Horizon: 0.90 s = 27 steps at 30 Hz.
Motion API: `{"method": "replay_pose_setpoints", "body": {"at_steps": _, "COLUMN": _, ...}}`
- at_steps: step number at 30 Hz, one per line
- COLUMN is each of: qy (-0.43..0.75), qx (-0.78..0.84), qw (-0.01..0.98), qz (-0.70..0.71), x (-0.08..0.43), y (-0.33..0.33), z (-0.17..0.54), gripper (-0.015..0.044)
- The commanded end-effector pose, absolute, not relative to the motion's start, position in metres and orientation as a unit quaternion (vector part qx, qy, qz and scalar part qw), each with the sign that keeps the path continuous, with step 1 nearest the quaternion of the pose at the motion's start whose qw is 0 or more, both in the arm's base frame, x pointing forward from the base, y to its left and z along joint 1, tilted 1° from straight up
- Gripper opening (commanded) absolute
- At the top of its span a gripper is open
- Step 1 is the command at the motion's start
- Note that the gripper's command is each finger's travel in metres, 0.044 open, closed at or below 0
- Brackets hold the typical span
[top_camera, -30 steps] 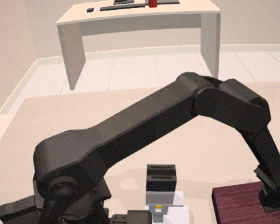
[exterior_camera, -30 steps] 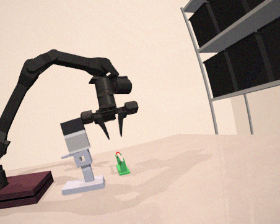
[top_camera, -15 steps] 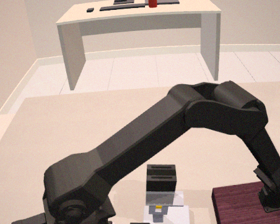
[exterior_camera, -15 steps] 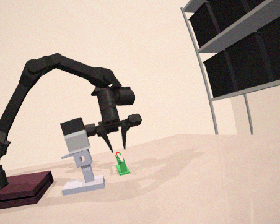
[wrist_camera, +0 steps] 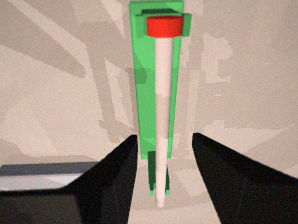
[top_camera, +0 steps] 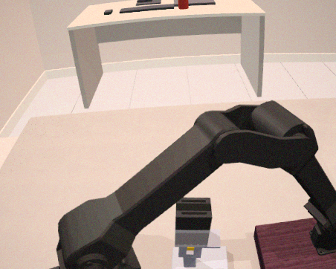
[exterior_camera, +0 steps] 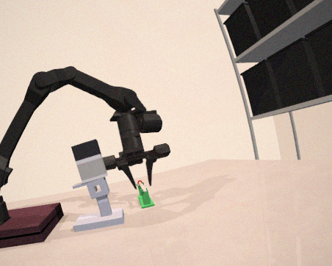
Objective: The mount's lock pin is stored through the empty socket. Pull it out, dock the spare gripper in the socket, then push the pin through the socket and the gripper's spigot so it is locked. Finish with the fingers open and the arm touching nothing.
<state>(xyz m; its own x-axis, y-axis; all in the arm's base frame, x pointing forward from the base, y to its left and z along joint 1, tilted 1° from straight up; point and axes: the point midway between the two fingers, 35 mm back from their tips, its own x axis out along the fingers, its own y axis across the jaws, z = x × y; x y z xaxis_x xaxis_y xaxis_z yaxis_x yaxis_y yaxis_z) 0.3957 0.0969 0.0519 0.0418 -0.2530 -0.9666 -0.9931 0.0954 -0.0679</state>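
The lock pin, a white rod with a red head (exterior_camera: 139, 182) (wrist_camera: 165, 27), lies along a green stand (exterior_camera: 146, 200) (wrist_camera: 145, 117). My gripper (exterior_camera: 143, 187) (wrist_camera: 164, 139) is open. Its fingertips are on either side of the pin's shaft in the wrist view, with nothing gripped; the exterior view shows them close to the pin's height. The spare gripper, a black and grey block (top_camera: 193, 224) (exterior_camera: 91, 169), sits upright on top of the pale mount (exterior_camera: 99, 221) (top_camera: 213, 258). The mount's socket (exterior_camera: 106, 188) has an opening in its side, with no pin visible in it. Any spigot inside is not clear.
The mount stands close beside my gripper, toward the arm's base; its pale part also shows at the wrist view's left edge. The arm's base stands on a dark red block (top_camera: 286, 241) (exterior_camera: 26, 220). A desk (top_camera: 167, 18) and a shelf rack (exterior_camera: 246, 99) stand in the background.
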Motion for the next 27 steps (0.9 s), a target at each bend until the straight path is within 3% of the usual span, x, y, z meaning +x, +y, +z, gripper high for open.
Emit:
{"method": "replay_pose_setpoints", "body": {"at_steps": 1, "qy": 0.574, "qx": -0.547, "qw": 0.464, "qz": 0.395, "x": 0.394, "y": 0.095, "z": 0.040, "gripper": 0.0180}}
{"method": "replay_pose_setpoints", "body": {"at_steps": 25, "qy": 0.574, "qx": -0.547, "qw": 0.464, "qz": 0.395, "x": 0.395, "y": 0.095, "z": 0.023, "gripper": 0.0180}}
{"method": "replay_pose_setpoints", "body": {"at_steps": 27, "qy": 0.574, "qx": -0.547, "qw": 0.464, "qz": 0.395, "x": 0.395, "y": 0.095, "z": 0.023, "gripper": 0.0127}}
